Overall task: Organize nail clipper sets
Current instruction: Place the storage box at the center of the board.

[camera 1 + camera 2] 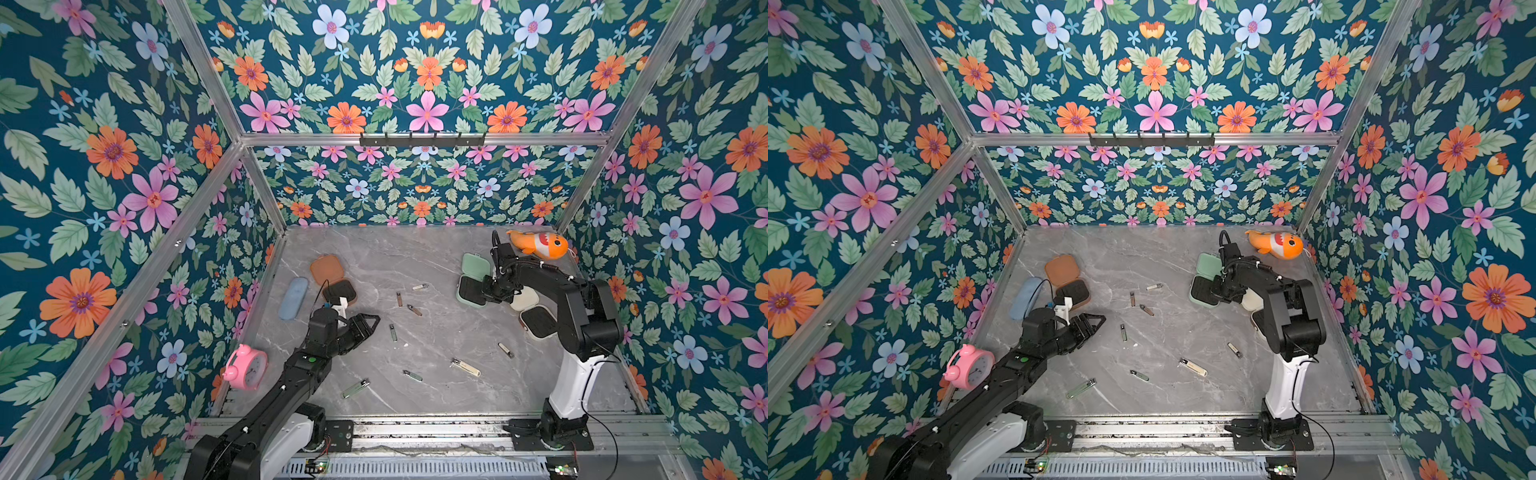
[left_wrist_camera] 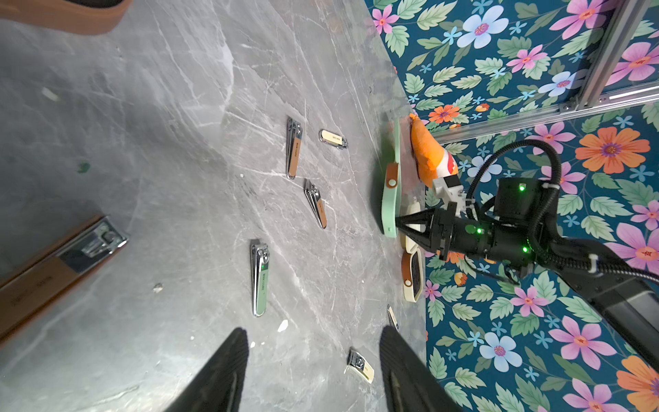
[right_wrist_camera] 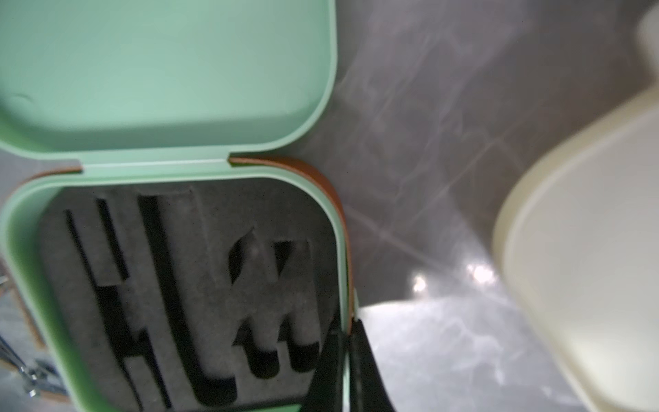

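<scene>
Pinching shut with the right gripper (image 3: 347,331) on a tray-wall corner of the open mint green case (image 3: 160,71) at the table's (image 1: 415,249) far right, and holding the left gripper (image 1: 370,322) empty, half-spread, just beside a green-handled clipper (image 1: 392,332) lying front to back.

A: What lies along the left edge of the grey marble tabletop (image 1: 436,257)?

B: A pink alarm clock (image 1: 245,368) near the front, against the floral wall (image 1: 124,232). A pale blue oblong case (image 1: 293,298) lies flat farther back.

A: And the far right corner?

B: An orange plush fish (image 1: 538,244) on its side. Higher up, a black hook rail (image 1: 422,140) sits on the back wall's aluminium bar (image 1: 291,139).
</scene>
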You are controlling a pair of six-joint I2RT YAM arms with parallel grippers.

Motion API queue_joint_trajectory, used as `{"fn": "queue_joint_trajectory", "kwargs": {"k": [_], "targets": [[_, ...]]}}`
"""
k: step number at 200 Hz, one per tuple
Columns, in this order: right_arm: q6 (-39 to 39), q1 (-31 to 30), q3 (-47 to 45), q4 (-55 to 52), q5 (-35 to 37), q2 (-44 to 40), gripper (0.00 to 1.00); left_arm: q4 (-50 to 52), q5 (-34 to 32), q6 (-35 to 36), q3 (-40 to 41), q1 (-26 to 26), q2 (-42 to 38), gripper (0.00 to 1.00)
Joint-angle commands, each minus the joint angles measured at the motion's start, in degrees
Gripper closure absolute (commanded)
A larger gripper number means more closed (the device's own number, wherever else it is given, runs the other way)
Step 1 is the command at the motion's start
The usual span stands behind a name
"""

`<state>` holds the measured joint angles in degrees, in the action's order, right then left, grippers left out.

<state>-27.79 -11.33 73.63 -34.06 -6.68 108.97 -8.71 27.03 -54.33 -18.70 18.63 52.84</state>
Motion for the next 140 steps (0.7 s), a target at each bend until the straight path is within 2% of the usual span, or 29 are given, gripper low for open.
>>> {"fn": "queue_joint_trajectory", "kwargs": {"k": [1,68,140], "targets": [[2.11,-2.23,-3.48,1.00,1.78,-3.22,1.00,-2.01,0.09,0.35,-1.14,-0.18,0.98,0.39],[4.57,-14.57,-14.39,1.51,5.88,-12.78,1.00,-1.71,-0.81,1.94,-4.67,-0.43,3.90,0.39],[8.30,-21.72,-12.86,-1.51,8.82,-11.29,1.00,-0.18,-1.55,2.46,-4.77,-0.92,2.78,0.40]]}}
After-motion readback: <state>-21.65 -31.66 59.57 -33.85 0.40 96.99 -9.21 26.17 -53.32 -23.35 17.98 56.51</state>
